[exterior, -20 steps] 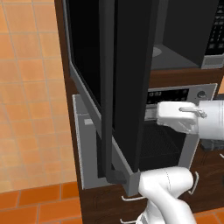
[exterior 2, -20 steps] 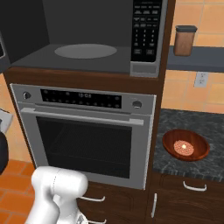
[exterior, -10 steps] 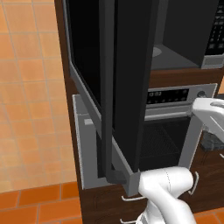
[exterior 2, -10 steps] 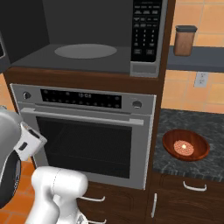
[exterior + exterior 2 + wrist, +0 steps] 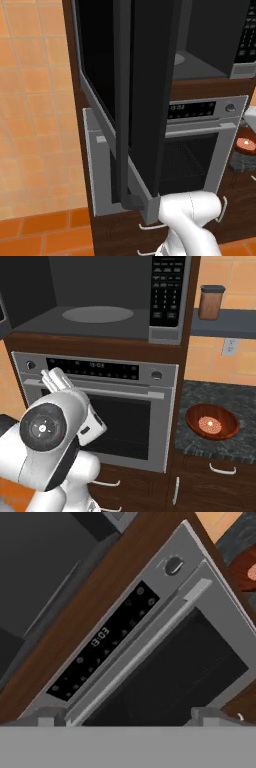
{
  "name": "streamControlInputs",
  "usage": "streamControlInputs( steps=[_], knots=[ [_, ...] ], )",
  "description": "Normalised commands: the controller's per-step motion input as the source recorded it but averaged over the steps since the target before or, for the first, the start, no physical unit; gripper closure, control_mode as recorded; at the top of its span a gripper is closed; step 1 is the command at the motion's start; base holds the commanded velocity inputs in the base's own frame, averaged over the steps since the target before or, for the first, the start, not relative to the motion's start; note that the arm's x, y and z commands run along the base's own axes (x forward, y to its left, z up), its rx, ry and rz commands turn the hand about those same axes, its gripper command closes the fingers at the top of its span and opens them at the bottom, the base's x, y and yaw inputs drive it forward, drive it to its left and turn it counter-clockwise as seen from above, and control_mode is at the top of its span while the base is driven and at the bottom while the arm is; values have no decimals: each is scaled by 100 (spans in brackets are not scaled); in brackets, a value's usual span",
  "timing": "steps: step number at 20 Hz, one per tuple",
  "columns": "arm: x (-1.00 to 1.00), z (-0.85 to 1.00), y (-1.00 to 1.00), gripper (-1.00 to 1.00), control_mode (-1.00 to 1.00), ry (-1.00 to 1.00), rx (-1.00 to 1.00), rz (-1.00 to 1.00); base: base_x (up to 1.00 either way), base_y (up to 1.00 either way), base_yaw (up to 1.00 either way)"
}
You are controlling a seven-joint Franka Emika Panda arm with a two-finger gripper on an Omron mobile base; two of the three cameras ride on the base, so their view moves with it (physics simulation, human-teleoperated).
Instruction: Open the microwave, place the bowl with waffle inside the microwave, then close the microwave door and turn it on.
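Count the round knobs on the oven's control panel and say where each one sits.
2. One round knob sits at the left end of the oven control panel, the other round knob at the right end, with the dark display strip between them. None looks hidden.

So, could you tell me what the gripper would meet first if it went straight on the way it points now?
Most likely the oven: the hand view looks straight at its front, about where the silver handle crosses above the dark glass. Depth is hard to judge.
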Motion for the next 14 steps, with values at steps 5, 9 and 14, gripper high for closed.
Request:
streamControlInputs(
  steps=[5,9,14],
  knots=[
    [20,-70,-100,-100,-100,1,9,-13,0,0,0],
    [33,-74,-100,-100,-100,3,11,-7,0,0,0],
    [47,-73,-100,-100,-100,8,13,-1,0,0,0]
  ],
)
